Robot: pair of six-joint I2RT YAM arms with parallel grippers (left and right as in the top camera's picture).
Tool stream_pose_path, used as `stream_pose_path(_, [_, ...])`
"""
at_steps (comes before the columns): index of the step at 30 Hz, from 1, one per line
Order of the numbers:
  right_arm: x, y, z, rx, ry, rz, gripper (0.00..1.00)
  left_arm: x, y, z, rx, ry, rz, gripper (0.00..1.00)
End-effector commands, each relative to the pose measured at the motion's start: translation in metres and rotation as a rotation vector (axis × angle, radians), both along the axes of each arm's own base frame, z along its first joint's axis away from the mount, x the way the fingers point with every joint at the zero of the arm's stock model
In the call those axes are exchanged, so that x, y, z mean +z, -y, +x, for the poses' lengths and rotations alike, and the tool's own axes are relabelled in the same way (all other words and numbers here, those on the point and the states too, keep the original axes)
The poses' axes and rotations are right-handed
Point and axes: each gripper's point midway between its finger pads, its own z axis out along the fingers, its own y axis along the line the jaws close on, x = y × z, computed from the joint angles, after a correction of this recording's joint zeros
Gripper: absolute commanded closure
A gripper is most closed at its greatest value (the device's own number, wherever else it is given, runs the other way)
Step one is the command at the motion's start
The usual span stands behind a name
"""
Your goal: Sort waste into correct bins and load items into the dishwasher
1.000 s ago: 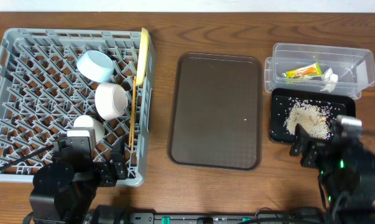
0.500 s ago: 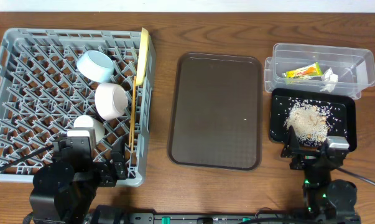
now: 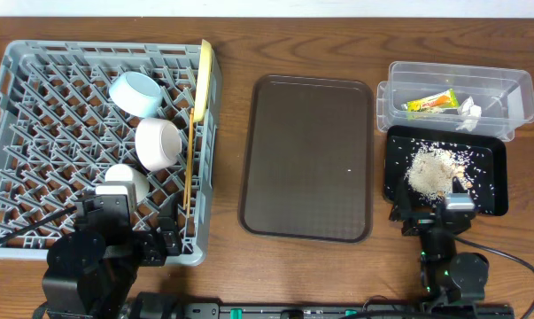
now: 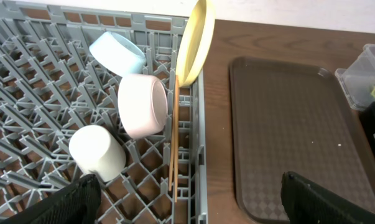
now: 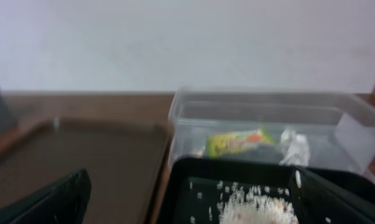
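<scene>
Left gripper (image 4: 187, 208): my fingers are spread wide, nothing between them, high over the near edge of the grey dish rack (image 3: 36, 115).

Rack contents:
- light blue bowl (image 3: 135, 93) at the far side, tipped on its side
- white bowl (image 3: 158, 143) nearer me, also on its side
- white cup (image 3: 127, 182) nearest
- yellow plate (image 3: 202, 80) on edge against the right wall, edge line running near to far
- chopsticks (image 3: 189, 164) just beside it, long axis near to far

Brown serving tray (image 3: 308, 158) lies mid-table.

Clear tub (image 3: 457, 75), far right: the snack wrapper (image 3: 430, 103) lies roughly left to right, with the tissue (image 3: 469, 112) just beside its right end.

Black tray (image 3: 492, 177), nearer me: the rice scraps (image 3: 435, 170) are heaped, with loose grains around.

Right gripper (image 5: 193, 205): my fingers are apart and empty at the black tray's near edge.
</scene>
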Motion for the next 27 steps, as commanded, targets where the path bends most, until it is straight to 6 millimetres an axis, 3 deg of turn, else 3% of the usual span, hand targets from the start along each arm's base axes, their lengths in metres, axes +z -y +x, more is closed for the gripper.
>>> stream_pose_path(1, [-0.006,-0.0106,-0.0014,0.07,-0.013,-0.105,0.01,-0.0007,-0.0021,0.0001,0.013,-0.001,0.002,0.06])
stream_pose_path(27, [-0.0051,-0.0095,-0.0012,0.064,-0.01,-0.105,0.01,-0.0007,-0.0021,0.0001,0.013,-0.001,0.002,0.06])
